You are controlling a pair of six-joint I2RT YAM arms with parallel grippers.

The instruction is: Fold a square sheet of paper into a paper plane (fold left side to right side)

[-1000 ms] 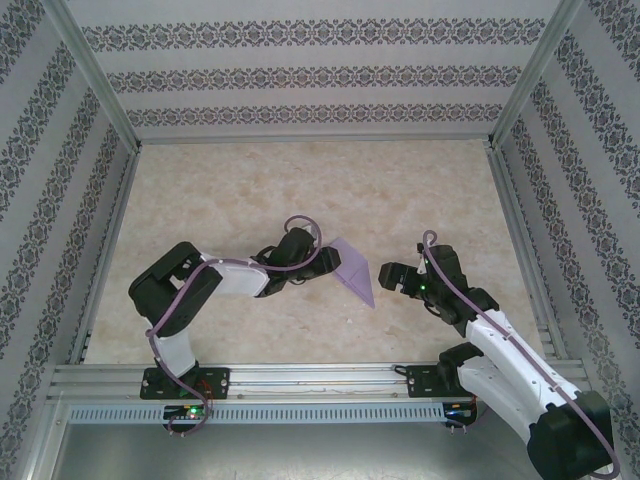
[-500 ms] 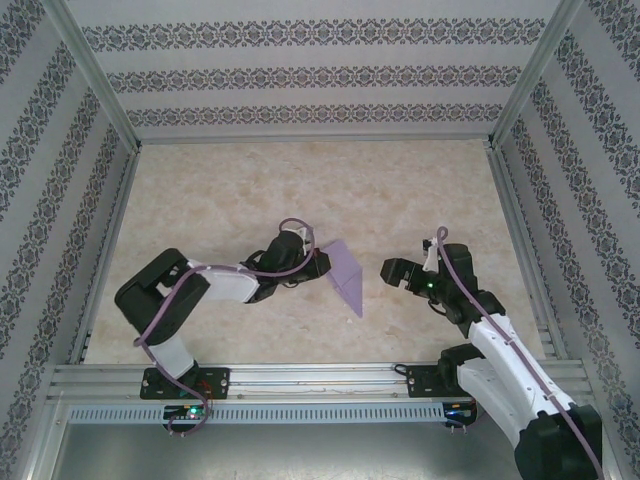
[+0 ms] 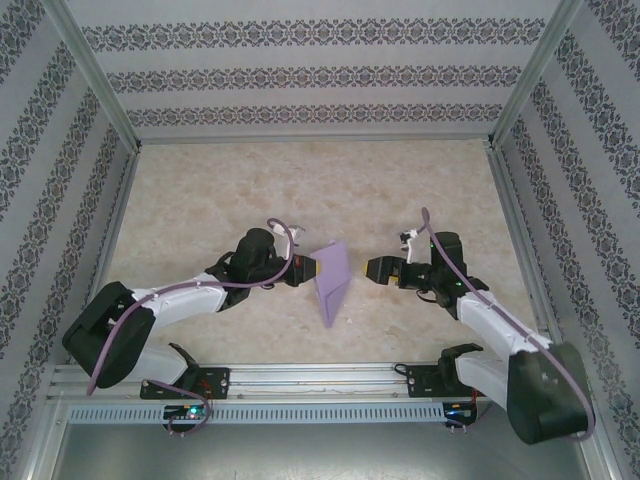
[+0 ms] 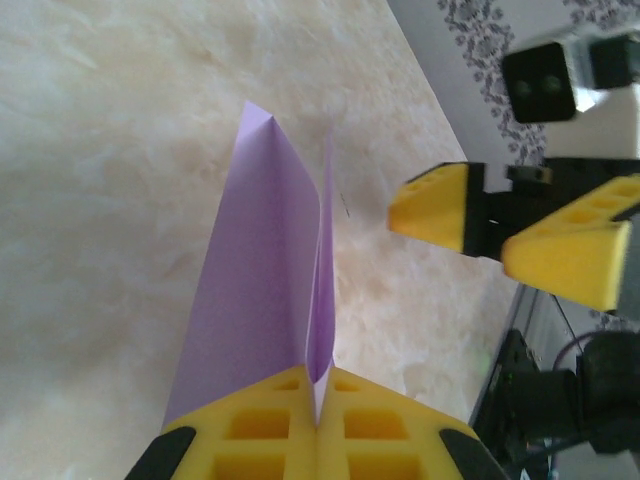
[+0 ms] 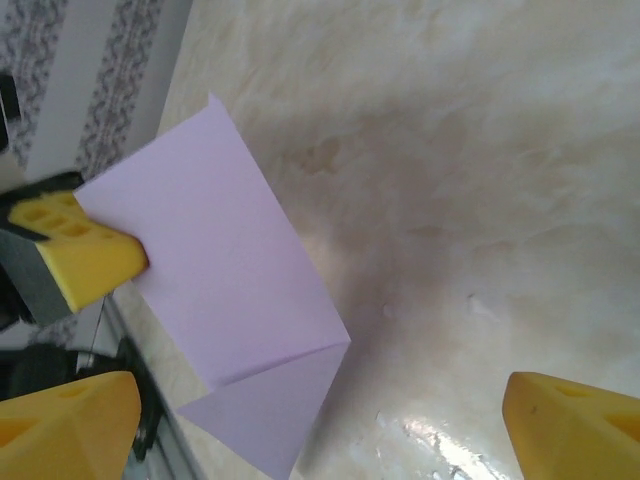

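The lavender sheet of paper is folded double into a narrow shape with a pointed near end. It stands on edge above the table's middle. My left gripper is shut on its left edge. In the left wrist view the yellow pads press together on the paper, whose two layers gape slightly. My right gripper is open just right of the paper and holds nothing. The right wrist view faces the paper's flat side, with a diagonal crease near its point and the left finger on its edge.
The marbled tabletop is walled by patterned panels. Aluminium rails run along the near edge, where both arm bases sit. The right gripper's yellow fingers show a short way right of the paper in the left wrist view.
My left gripper has shut on the paper; its arm has stretched out and risen, carrying the paper slightly left and nearer. The right gripper has moved left towards the paper.
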